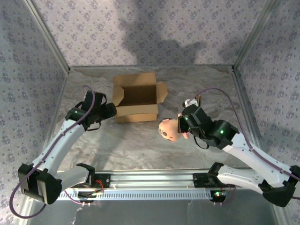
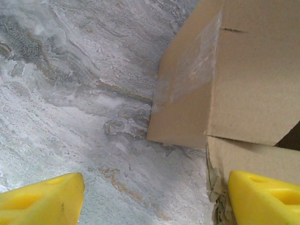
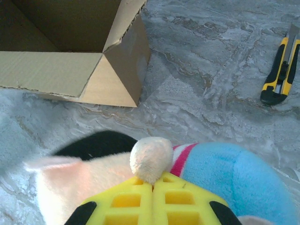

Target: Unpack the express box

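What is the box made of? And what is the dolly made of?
The box looks like matte brown corrugated cardboard: ridges show along its cut flap edges, and shiny clear tape clings to one corner. The doll looks like soft plush fabric, probably stuffed: its surface is fuzzy.

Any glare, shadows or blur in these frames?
Top external: broad soft shadows on the patterned back wall. Left wrist: sheen on the clear tape of the brown cardboard box; yellow fingertips sharp. Right wrist: pink-and-cream plush doll soft, too close.
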Controlling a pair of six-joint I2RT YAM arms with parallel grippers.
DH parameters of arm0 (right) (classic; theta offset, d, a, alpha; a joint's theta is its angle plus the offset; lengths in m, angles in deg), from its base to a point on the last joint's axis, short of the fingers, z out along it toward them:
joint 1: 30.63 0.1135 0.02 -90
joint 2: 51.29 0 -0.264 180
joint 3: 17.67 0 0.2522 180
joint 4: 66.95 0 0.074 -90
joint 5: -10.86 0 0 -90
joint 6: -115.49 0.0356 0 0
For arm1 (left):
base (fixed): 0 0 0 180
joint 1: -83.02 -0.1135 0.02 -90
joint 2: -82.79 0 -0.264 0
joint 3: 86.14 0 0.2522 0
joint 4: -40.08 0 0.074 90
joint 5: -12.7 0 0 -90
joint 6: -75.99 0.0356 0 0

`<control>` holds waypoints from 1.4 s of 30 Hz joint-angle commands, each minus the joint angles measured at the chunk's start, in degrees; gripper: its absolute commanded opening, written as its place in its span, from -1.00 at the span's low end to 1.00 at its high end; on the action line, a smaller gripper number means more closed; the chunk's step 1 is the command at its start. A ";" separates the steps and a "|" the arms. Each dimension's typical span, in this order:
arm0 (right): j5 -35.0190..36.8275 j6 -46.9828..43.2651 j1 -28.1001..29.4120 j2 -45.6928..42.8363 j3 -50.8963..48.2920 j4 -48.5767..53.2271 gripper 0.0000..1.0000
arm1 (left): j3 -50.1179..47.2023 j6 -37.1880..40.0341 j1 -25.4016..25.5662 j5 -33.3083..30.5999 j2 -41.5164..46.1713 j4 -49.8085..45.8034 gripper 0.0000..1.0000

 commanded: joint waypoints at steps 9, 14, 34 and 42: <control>-0.97 2.54 0.44 -1.55 -3.90 -0.69 -1.00 | 1.73 -0.55 -0.32 -1.67 1.47 -0.40 0.61; -3.29 4.66 0.91 -0.17 -7.19 -5.77 -1.00 | 1.55 -0.49 -0.32 -1.80 2.13 -1.06 0.60; -5.40 10.59 8.38 15.08 -11.02 -20.77 -1.00 | 0.45 -0.89 -0.31 -2.07 3.76 -1.94 0.61; -3.44 12.98 8.91 19.34 -11.55 -19.83 -1.00 | 0.16 -0.97 -0.36 -2.18 4.35 -2.15 0.61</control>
